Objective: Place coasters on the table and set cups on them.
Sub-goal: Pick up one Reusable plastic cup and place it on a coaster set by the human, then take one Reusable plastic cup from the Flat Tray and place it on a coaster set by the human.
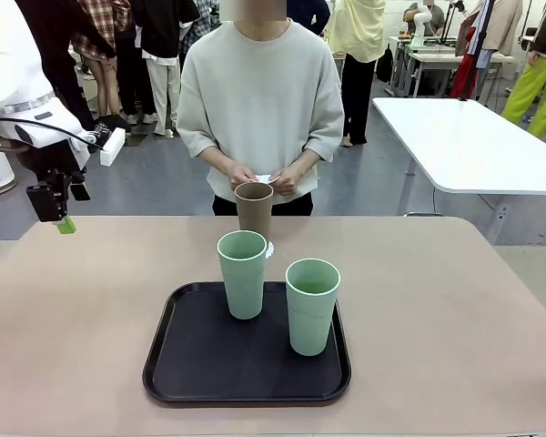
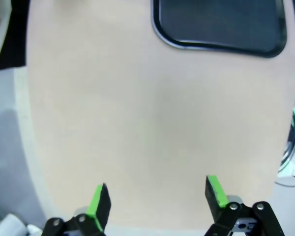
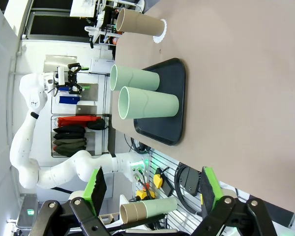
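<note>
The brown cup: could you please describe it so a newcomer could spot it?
Find the black tray on the beige table. Just beyond its far edge, toward the person, the brown cup stands on a white coaster. The other two cups are pale green and stand on the tray.

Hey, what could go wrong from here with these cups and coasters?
1. The far green cup and near green cup stand close together on the black tray; grasping one may knock the other over.
2. The person's hands hold white coasters right behind the brown cup; an arm reaching there could meet them.
</note>
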Controlling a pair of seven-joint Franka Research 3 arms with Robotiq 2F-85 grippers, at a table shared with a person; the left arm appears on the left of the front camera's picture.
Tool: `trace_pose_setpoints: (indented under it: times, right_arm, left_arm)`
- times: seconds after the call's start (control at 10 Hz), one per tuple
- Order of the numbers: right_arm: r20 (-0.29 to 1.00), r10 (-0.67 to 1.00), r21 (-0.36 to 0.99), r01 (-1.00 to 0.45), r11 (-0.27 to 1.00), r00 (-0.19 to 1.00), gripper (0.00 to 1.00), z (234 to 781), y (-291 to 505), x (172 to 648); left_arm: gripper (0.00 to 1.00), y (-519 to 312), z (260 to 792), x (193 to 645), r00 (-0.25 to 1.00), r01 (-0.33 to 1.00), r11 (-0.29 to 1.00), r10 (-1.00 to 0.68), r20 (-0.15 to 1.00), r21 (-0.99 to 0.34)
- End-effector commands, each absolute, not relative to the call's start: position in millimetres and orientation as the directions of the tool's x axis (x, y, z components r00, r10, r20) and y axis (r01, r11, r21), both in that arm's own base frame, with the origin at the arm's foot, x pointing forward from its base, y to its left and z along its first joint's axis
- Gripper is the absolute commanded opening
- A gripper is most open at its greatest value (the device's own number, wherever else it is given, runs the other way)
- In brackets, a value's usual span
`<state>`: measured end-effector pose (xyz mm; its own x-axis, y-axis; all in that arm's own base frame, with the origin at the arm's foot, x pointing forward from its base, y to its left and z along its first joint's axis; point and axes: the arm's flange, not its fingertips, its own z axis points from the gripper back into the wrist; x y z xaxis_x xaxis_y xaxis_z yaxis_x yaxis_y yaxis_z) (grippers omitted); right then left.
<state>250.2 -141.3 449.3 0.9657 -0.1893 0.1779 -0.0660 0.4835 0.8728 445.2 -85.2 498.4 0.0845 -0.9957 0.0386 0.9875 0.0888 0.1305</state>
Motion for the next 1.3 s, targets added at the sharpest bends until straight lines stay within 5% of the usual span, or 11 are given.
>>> trace_pose_setpoints:
  times: [0.0, 1.0, 1.1, 1.2]
  right_arm:
    - [0.186, -0.193, 0.879, -0.076, 0.470, 0.963, 1.00, 449.7, -141.9, 250.6]
    - [0.186, -0.193, 0.879, -0.076, 0.470, 0.963, 1.00, 449.7, -141.9, 250.6]
    - [0.186, -0.193, 0.879, -0.076, 0.470, 0.963, 1.00, 449.7, -141.9, 250.6]
    - [0.186, -0.193, 0.879, -0.076, 0.470, 0.963, 1.00, 449.7, -141.9, 250.6]
  left_arm:
    - [1.00, -83.2, 494.9, 453.3, 0.084, 0.984, 0.091, -0.995, 0.055, 0.152]
    - [1.00, -83.2, 495.0, 450.9, 0.084, 0.986, 0.092, -0.995, 0.060, 0.139]
    - [1.00, -70.0, 502.8, 447.7, 0.207, 0.978, 0.207, -0.918, 0.339, -0.038]
    - [1.00, -51.6, 504.8, 441.9, 0.376, 0.926, 0.318, -0.816, 0.438, -0.203]
